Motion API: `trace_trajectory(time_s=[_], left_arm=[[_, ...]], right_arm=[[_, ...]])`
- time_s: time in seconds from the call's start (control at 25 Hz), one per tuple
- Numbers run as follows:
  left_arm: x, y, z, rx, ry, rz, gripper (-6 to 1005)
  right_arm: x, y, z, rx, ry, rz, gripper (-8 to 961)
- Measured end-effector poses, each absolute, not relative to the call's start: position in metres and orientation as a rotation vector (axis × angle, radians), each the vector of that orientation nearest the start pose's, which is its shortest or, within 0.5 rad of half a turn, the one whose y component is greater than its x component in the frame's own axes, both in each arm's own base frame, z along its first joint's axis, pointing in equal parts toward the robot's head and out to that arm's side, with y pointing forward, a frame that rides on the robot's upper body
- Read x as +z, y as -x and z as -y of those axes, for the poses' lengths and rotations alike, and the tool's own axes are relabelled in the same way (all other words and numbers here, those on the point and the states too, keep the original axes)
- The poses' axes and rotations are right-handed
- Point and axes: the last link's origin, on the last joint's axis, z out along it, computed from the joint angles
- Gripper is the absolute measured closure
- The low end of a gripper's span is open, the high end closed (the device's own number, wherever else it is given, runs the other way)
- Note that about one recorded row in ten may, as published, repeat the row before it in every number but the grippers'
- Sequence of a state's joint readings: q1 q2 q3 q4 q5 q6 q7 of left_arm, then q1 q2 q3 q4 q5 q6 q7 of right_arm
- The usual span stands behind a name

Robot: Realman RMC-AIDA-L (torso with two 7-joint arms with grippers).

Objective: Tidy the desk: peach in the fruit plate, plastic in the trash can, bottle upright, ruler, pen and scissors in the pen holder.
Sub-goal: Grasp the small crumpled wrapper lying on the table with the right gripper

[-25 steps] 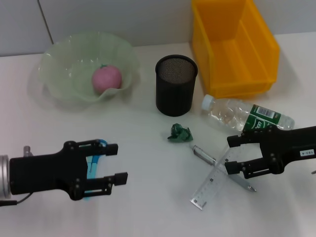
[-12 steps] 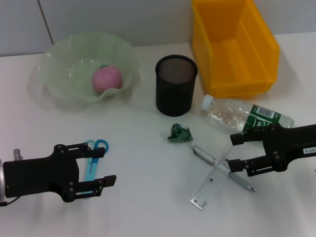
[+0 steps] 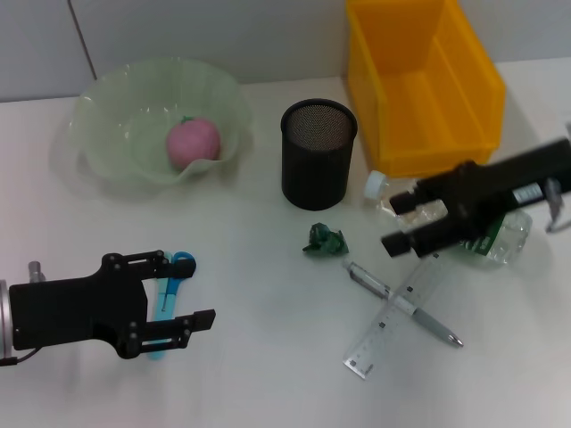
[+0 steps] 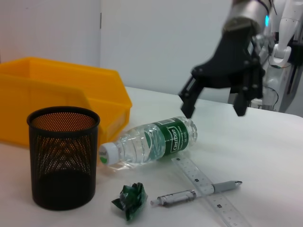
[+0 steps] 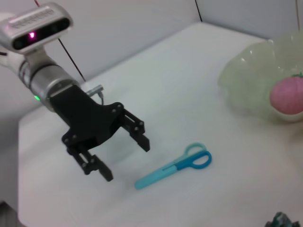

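The bottle (image 3: 446, 214) lies on its side on the counter (image 3: 268, 374), between the bin (image 3: 419, 80) and the crossed ruler (image 3: 393, 321) and pen (image 3: 401, 303). The right end effector (image 4: 215, 97) hangs above it, wide open and holding nothing. I judge the step is to grasp the green plastic scrap; a good grip would close across its middle, then lift it up and over to the bin.

The left end effector (image 3: 178, 294) is open and empty, over the scissors (image 5: 175, 165).

There is one bottle, one ruler, one pen, one scissors, one plastic scrap (image 3: 323, 241), one holder (image 3: 318, 152), one peach (image 3: 193, 143) already in one plate (image 3: 107, 169).
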State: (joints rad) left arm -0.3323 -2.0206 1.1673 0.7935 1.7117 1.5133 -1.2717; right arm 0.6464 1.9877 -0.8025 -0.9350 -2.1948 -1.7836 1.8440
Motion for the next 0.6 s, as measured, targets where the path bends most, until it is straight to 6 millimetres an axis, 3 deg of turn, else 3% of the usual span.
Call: trace_trajectory(time_s=[0.24, 0.44, 0.6], left_arm=[[-0.009, 0.268, -0.292, -0.617, 2.855, 0.361, 285], [-0.009, 0.267, -0.293, -0.621, 2.854, 0.355, 284], [-0.009, 0.266, -0.294, -0.621, 2.854, 0.352, 283]], right_arm=[[0.043, -0.174, -0.376, 0.008, 2.995, -0.741, 135], [0.015, -0.148, -0.39, -0.289, 2.98, -0.628, 135], [0.0, -0.139, -0.392, -0.407, 2.965, -0.549, 135]])
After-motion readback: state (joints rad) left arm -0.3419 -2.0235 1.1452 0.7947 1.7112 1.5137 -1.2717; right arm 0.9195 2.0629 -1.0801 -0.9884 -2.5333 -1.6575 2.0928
